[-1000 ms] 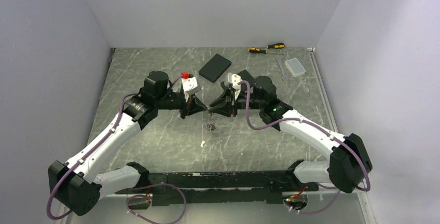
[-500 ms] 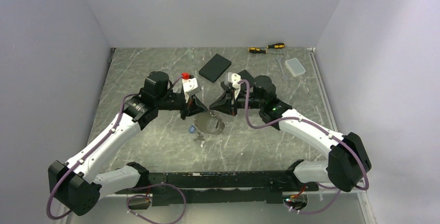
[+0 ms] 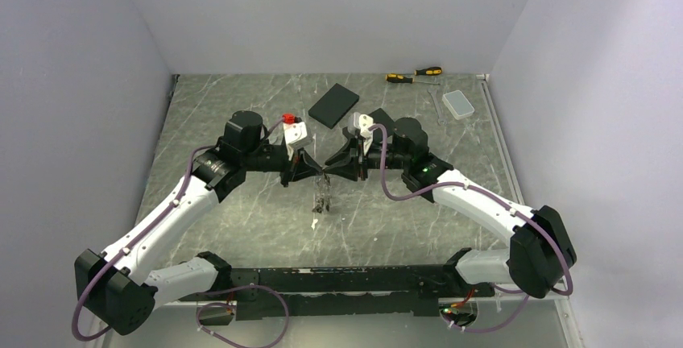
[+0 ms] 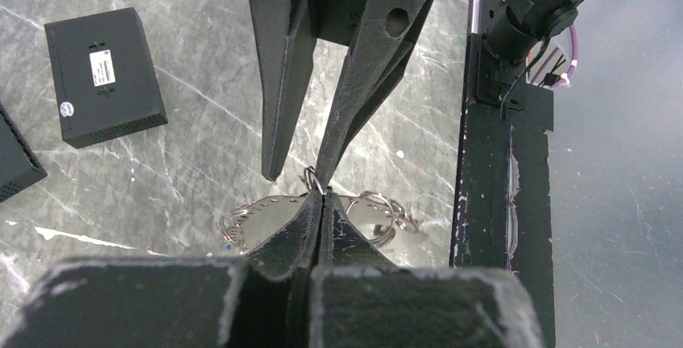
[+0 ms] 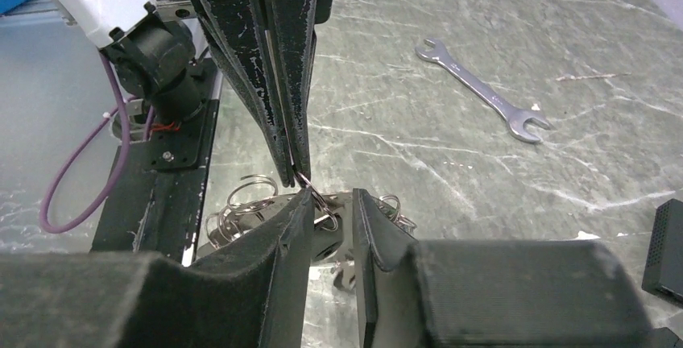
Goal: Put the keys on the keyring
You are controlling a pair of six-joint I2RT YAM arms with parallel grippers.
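My two grippers meet tip to tip above the middle of the table. My left gripper (image 3: 314, 172) (image 4: 322, 201) is shut on the top of the keyring (image 4: 266, 201), a thin grey metal disc that hangs edge-on under the fingertips (image 3: 322, 191). Several small split rings (image 4: 378, 205) and silver keys (image 3: 322, 201) dangle from it. My right gripper (image 3: 332, 169) (image 5: 332, 196) is open, its jaws a little apart either side of a ring (image 5: 322, 200) at the left gripper's tip. A whitish mark shows on the table below.
A black box (image 3: 333, 105) lies behind the grippers. Two yellow-and-black screwdrivers (image 3: 413, 75) lie at the back. A clear plastic box (image 3: 460, 104) and a wrench (image 5: 483, 98) lie at the back right. The black base rail (image 4: 491, 203) runs along the near edge.
Half a second ago the keyring swung out as a wide disc with a blue key showing. Now it hangs narrow and edge-on again. Both grippers have stayed nearly in place.
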